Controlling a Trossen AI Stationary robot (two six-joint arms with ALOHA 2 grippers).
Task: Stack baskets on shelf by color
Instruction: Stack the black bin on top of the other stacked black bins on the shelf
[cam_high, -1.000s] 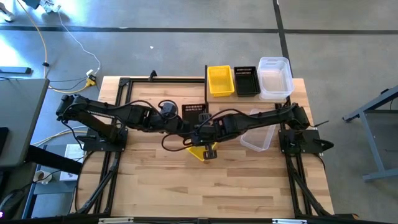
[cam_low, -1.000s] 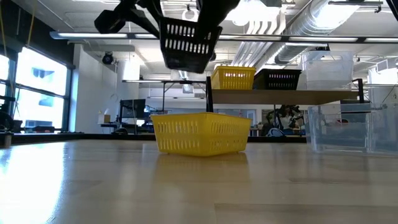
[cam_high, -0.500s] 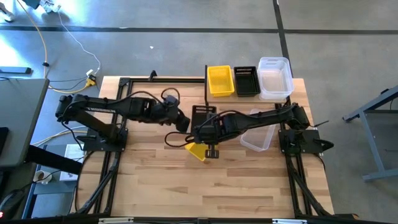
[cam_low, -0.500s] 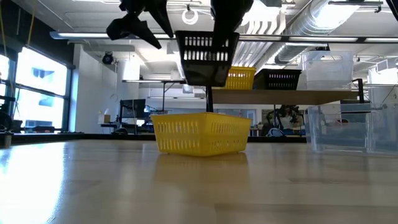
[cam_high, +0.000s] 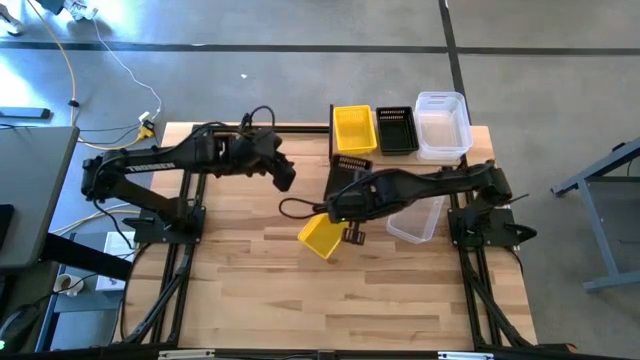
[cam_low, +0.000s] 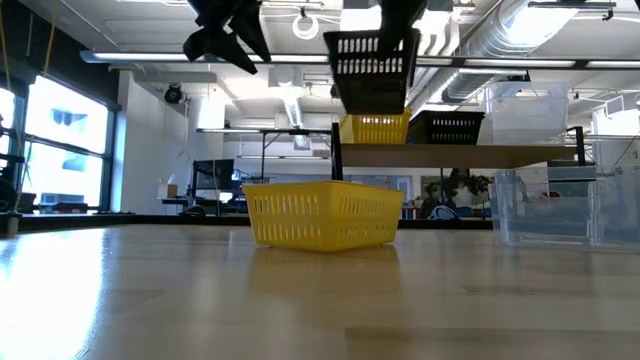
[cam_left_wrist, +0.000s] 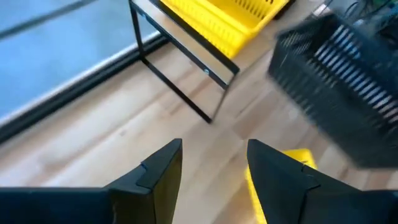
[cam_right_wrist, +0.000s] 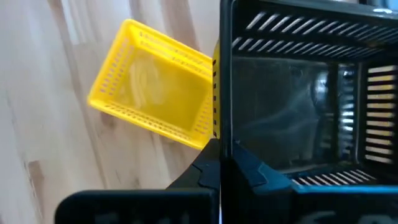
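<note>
My right gripper (cam_high: 347, 196) is pinching the rim of a black basket (cam_low: 373, 68), holding it in the air just beside the shelf (cam_low: 455, 155). A yellow basket (cam_high: 321, 237) is lying below. My left gripper (cam_left_wrist: 211, 163) is hanging open and empty above bare table (cam_high: 240, 270).
</note>
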